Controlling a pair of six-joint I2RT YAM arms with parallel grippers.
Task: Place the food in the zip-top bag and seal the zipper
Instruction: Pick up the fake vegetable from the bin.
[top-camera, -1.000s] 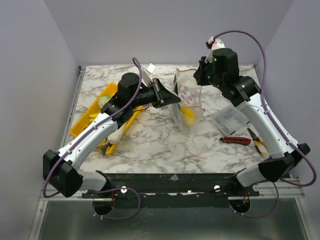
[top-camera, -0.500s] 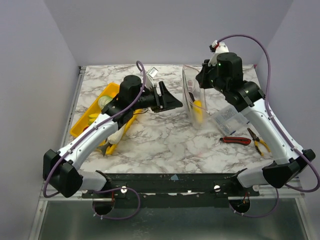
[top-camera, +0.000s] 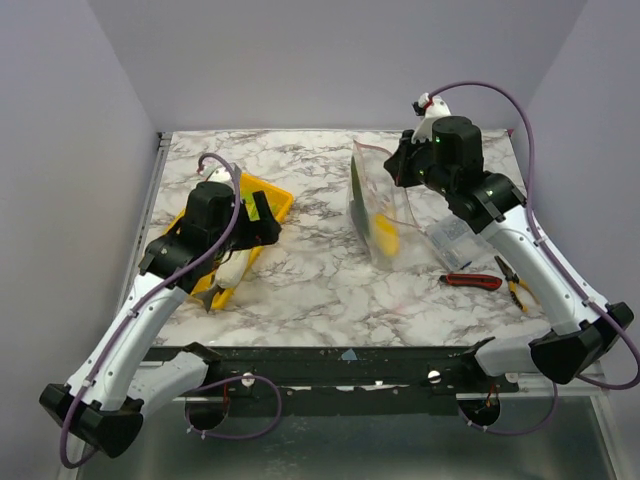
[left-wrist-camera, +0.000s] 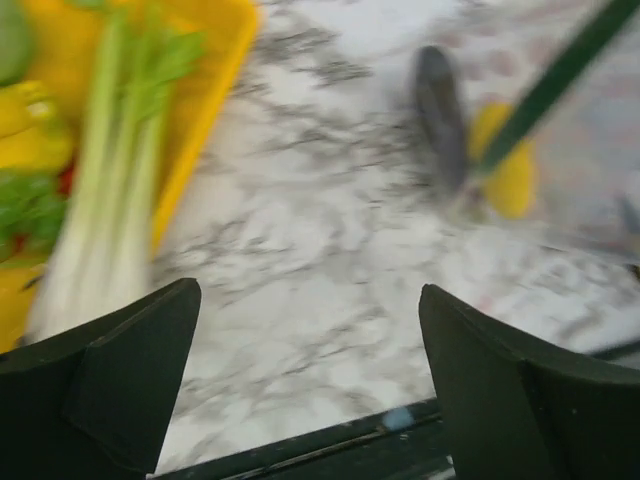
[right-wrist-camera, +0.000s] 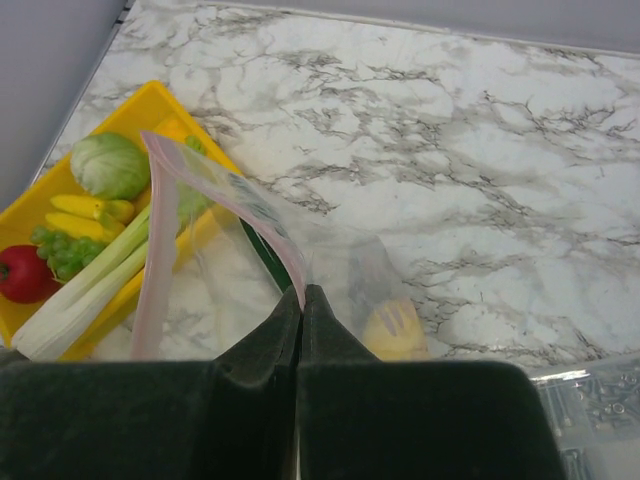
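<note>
Left gripper (top-camera: 258, 215) gapes empty by the tray (top-camera: 278, 197) edge at 9 o'clock; right gripper (right-wrist-camera: 301, 296) pinches the zip-top bag (top-camera: 375, 205) by its zipper (right-wrist-camera: 215, 185). Open table (top-camera: 320, 285) between them.

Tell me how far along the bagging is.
Done: a yellow oval toy and a dark green piece are inside the clear zip-top bag. In hand: the right gripper pinches the bag's rim; the left gripper hangs open near the yellow tray. Left: the tray's pale green ball, red piece and stalks, then sealing the pink zipper.

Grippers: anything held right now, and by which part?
Right gripper is shut on the zip-top bag, pinching its pink zipper edge. Left gripper is open, holding nothing.
</note>
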